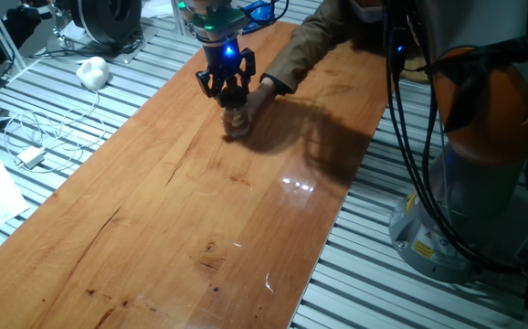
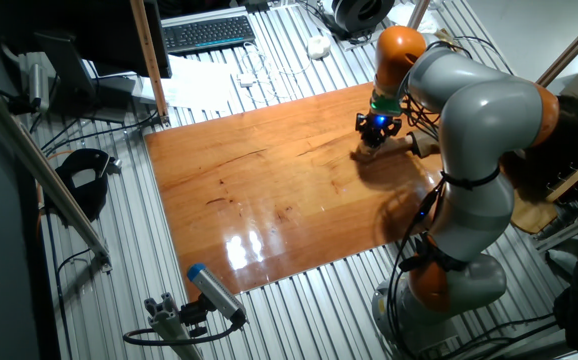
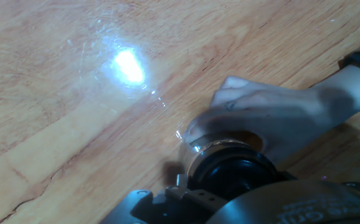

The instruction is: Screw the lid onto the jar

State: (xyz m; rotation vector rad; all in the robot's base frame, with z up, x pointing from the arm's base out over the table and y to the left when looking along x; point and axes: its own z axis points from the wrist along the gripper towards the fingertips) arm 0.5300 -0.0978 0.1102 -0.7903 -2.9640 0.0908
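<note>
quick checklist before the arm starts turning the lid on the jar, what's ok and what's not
1. Small clear glass jar stands upright on the wooden table: ok.
2. Jar is steadied: a person's hand wraps around it from behind: ok for grip, not ok for safety, since the fingers sit right beside the gripper.
3. Black rounded lid sits over the jar mouth: ok, it appears centred in the hand view.
4. Threads engaged: cannot tell, the lid hides them.
5. Black two-finger gripper is directly above the jar: ok.
6. Gripper is shut on the lid: ok.
</note>
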